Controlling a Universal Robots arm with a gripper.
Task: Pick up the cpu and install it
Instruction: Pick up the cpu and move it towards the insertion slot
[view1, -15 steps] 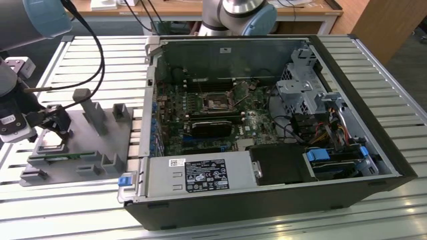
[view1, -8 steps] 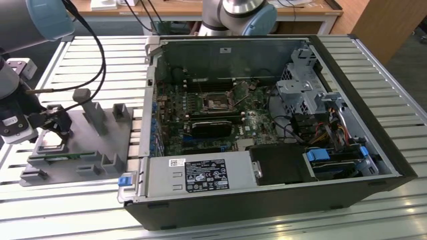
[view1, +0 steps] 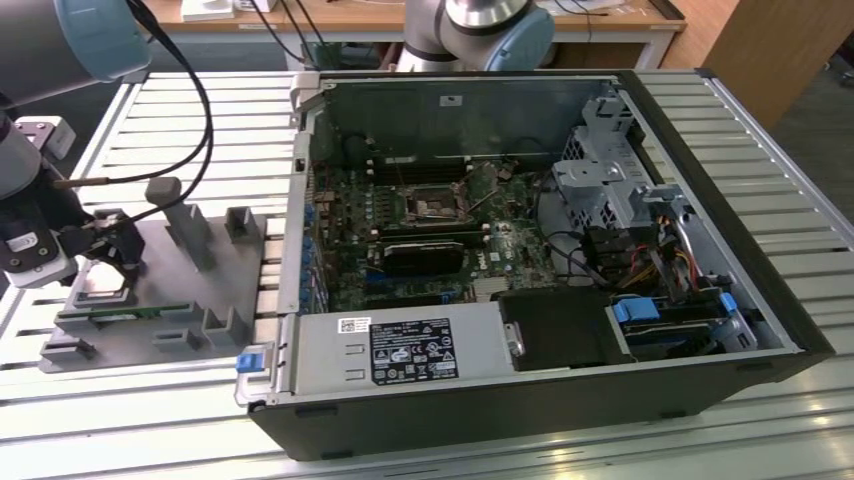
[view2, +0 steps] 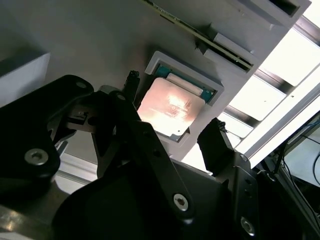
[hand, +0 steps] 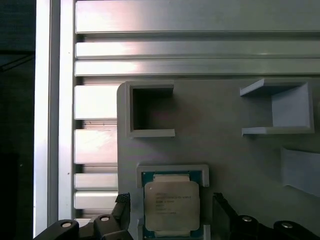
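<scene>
cpu (hand: 171, 206) sits flat, metal lid up, in its shallow framed pocket (hand: 172, 170) on the grey holder plate (hand: 220, 145). Not lifted.

Claw (hand: 171, 202) hangs right over it, spread wide. One finger (hand: 123, 207) stands on each side of the chip, with a gap on both sides and no contact in either wrist view. The second wrist view shows the same: cpu (view2: 170, 107) bright between two dark fingers (view2: 215, 142).

Also on the plate: open box-shaped holders (hand: 150, 110) and a narrow green memory stick (view1: 127, 318) in a slot just beside the cpu pocket.

In the exterior view the plate (view1: 174, 300) lies at the exterior view's left, on a slatted aluminium table (view1: 747, 110). An open PC case (view1: 534, 420) lies on its side next to the plate, at the exterior view's right. Inside it the motherboard (view1: 400, 230) is exposed, the square socket (view1: 434, 207) is near the board's middle, and the power supply (view1: 400, 350) is along the near edge. Drive cage and cabling (view1: 641, 250) are at the far right of the case.

Behind the table are a second arm's base (view1: 481, 30) and a wooden desk (view1: 627, 15).
</scene>
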